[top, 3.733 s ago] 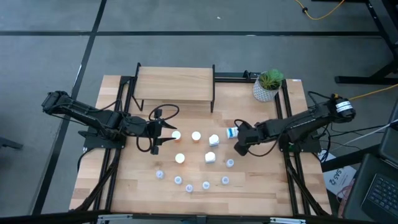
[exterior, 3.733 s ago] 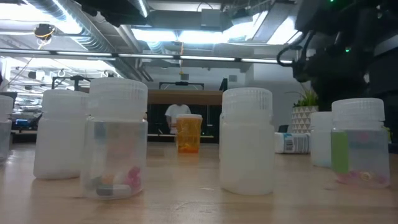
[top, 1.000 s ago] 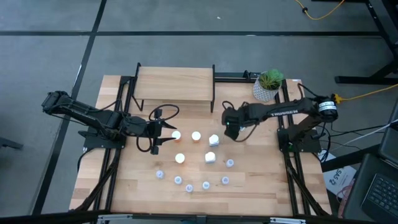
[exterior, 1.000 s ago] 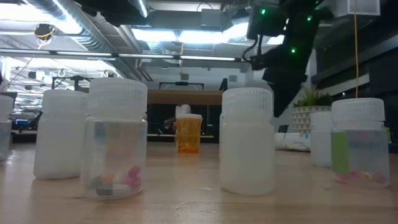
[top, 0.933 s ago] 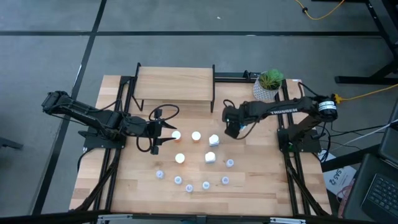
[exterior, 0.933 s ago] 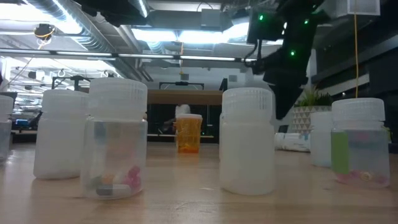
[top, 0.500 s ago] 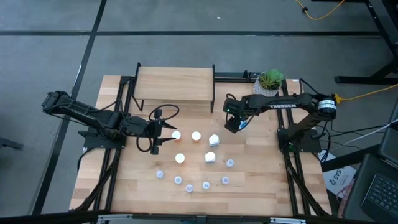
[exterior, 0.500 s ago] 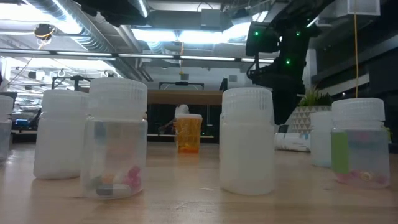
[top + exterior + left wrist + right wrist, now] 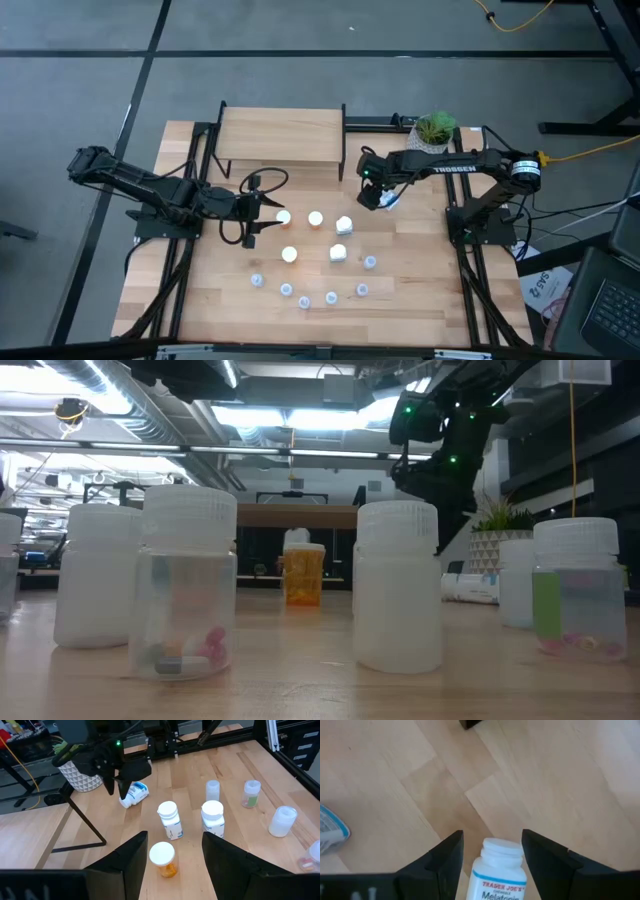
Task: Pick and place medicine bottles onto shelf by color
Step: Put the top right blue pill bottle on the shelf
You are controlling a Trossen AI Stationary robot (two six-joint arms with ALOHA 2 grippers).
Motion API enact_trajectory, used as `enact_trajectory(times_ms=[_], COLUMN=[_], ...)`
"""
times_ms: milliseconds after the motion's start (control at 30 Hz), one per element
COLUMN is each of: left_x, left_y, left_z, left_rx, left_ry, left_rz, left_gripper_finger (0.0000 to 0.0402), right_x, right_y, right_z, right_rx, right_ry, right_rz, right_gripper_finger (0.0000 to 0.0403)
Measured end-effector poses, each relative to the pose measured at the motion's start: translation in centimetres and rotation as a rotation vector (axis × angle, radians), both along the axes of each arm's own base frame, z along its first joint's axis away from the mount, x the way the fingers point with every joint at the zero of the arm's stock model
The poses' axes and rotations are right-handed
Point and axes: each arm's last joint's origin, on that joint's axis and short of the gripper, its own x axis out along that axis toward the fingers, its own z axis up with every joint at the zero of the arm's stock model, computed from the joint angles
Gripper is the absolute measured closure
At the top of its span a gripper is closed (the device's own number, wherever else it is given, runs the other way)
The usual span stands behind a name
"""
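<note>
My right gripper (image 9: 372, 197) hangs open, pointing steeply down over a white labelled medicine bottle (image 9: 500, 870) that lies on its side on the table near the shelf's right leg. In the right wrist view its fingers stand on either side of the cap end; I see no touch. My left gripper (image 9: 174, 840) waits open, level with an orange bottle (image 9: 162, 859) standing just ahead of its fingers. Two more orange bottles (image 9: 315, 218), two upright white bottles (image 9: 345, 224) and an arc of several pale-blue vials (image 9: 331, 298) stand mid-table. The shelf (image 9: 282, 135) stands at the far edge.
A white pot with a green plant (image 9: 430, 140) stands at the far right corner. Black frame rails (image 9: 203, 160) run along the table's sides. In the low view, vials and white bottles (image 9: 398, 585) stand close to the table's near edge. Bare wood lies right of the bottles.
My right gripper has swung toward the table's far edge, nearer the shelf's right leg, tipping slightly as it went, and has stayed open. The lying white bottle has shifted toward the far edge and a little right.
</note>
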Motion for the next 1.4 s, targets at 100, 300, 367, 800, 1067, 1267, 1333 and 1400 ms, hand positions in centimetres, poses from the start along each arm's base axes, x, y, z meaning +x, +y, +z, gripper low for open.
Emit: enact_trajectory(times_ms=[100, 300, 367, 800, 1067, 1267, 1333, 1400], left_x=[0.0, 0.0, 0.0, 0.0, 0.0, 0.0, 0.0, 0.0], left_y=[0.0, 0.0, 0.0, 0.0, 0.0, 0.0, 0.0, 0.0], left_z=[0.0, 0.0, 0.0, 0.0, 0.0, 0.0, 0.0, 0.0], left_rx=[0.000, 0.000, 0.000, 0.000, 0.000, 0.001, 0.000, 0.001], left_ry=[0.000, 0.000, 0.000, 0.000, 0.000, 0.000, 0.000, 0.000], left_rz=[0.000, 0.000, 0.000, 0.000, -0.001, 0.000, 0.000, 0.000], left_gripper_finger=[0.0220, 0.0220, 0.0220, 0.0220, 0.0220, 0.0220, 0.0220, 0.0220], right_x=[0.0, 0.0, 0.0, -1.2, -1.9, -2.1, -2.2, -2.3], right_y=[-0.1, -0.2, -0.2, 0.0, 0.1, 0.1, 0.0, -0.2], right_z=[0.0, 0.0, 0.0, -2.1, -3.6, -4.2, -4.3, -4.4], right_rx=[0.000, 0.000, 0.005, 0.019, 0.013, 0.003, 0.003, -0.001], right_ry=[0.002, -0.005, -0.010, 0.030, 0.038, 0.021, 0.025, 0.035], right_rz=[-0.003, -0.010, -0.029, -0.055, -0.059, -0.035, -0.038, -0.030], right_gripper_finger=[0.0182, 0.0127, 0.0112, 0.0106, 0.0108, 0.0108, 0.0108, 0.0108])
